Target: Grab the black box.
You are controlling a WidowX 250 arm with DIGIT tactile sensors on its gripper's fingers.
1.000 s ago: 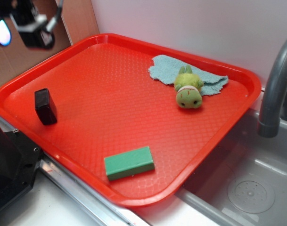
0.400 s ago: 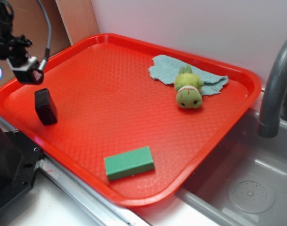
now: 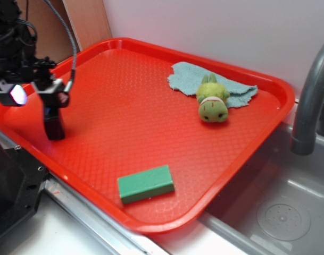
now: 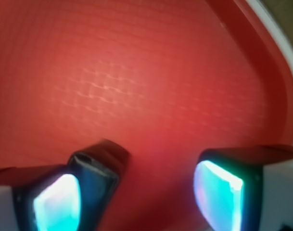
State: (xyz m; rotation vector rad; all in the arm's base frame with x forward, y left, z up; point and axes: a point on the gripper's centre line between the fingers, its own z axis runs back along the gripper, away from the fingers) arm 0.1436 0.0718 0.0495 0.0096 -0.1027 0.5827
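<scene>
**Gripper over black box, fingers spread**

Exterior: gripper (image 3: pixel 33 94) stands above the black box (image 3: pixel 54 123), at 9 o'clock on the red tray (image 3: pixel 151 106).

Wrist: fingers (image 4: pixel 218 195) released, unclenched; black box (image 4: pixel 95 171) beside the left pad, at 7 o'clock.

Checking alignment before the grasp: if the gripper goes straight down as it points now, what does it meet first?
Probably the black box: it stands beside one finger of the open gripper, off-centre, on the red tray.
</scene>
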